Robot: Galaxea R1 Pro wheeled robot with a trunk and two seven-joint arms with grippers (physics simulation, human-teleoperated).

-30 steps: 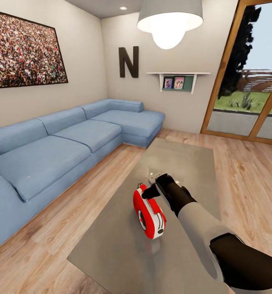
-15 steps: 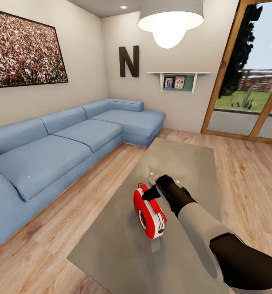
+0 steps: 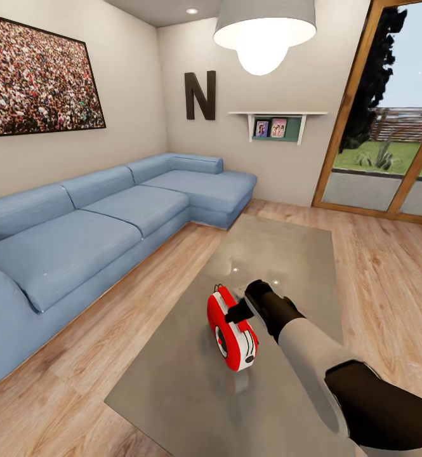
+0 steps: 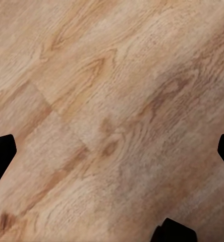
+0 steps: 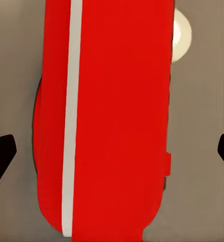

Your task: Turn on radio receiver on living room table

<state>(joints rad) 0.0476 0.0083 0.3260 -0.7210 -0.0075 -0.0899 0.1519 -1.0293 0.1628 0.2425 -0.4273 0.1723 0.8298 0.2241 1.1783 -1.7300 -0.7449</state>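
Observation:
The red radio receiver (image 3: 231,330) with its white edge band stands upright on the glossy grey table (image 3: 280,247), its round dark dial facing the near left. My right gripper (image 3: 238,311) presses close against the radio's upper far side. In the right wrist view the red radio body (image 5: 117,116) looms close between the dark fingertips (image 5: 1,151), which are spread wide, so the right gripper (image 5: 112,156) is open. I cannot tell whether a finger touches the radio. My left gripper (image 4: 112,156) is open over bare wood floor.
A blue corner sofa (image 3: 109,228) runs along the table's left side, with a strip of wood floor (image 3: 141,298) between them. Wood-framed glass doors (image 3: 388,158) stand at the back right. A white pendant lamp (image 3: 263,32) hangs above the table.
My right gripper has come down and nearer, from above the radio's far end to right against its upper side. The radio has not moved.

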